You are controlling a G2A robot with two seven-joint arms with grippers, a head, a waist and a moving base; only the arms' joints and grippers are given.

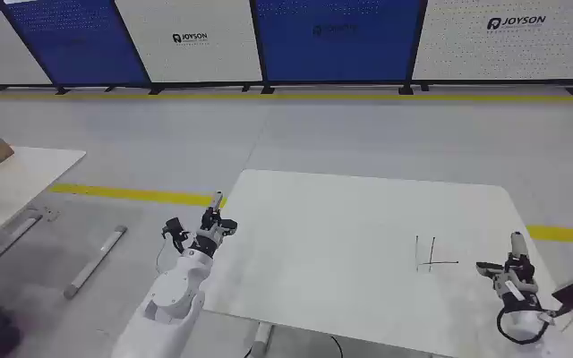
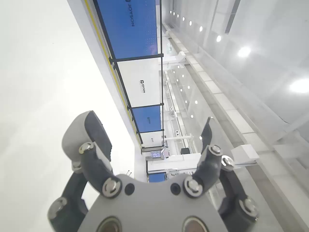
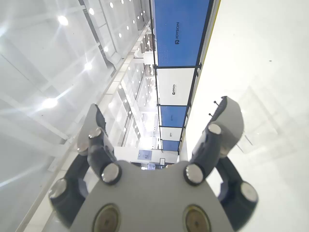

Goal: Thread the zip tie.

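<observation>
Black zip ties (image 1: 426, 255) lie on the white table (image 1: 340, 242), toward its right side: two thin straps side by side and one across them. In the right wrist view two small zip tie heads (image 3: 214, 102) show on the table just past one fingertip. My right gripper (image 1: 515, 254) (image 3: 160, 115) hovers at the table's right edge, right of the ties, open and holding nothing. My left gripper (image 1: 217, 208) (image 2: 152, 131) stands at the table's left edge, far from the ties, also open and holding nothing.
A second white table (image 1: 36, 170) stands at the far left. A grey bar (image 1: 94, 261) lies on the floor beside the left arm. Blue and white partition panels (image 1: 340, 40) line the back, behind a yellow floor line (image 1: 134, 193).
</observation>
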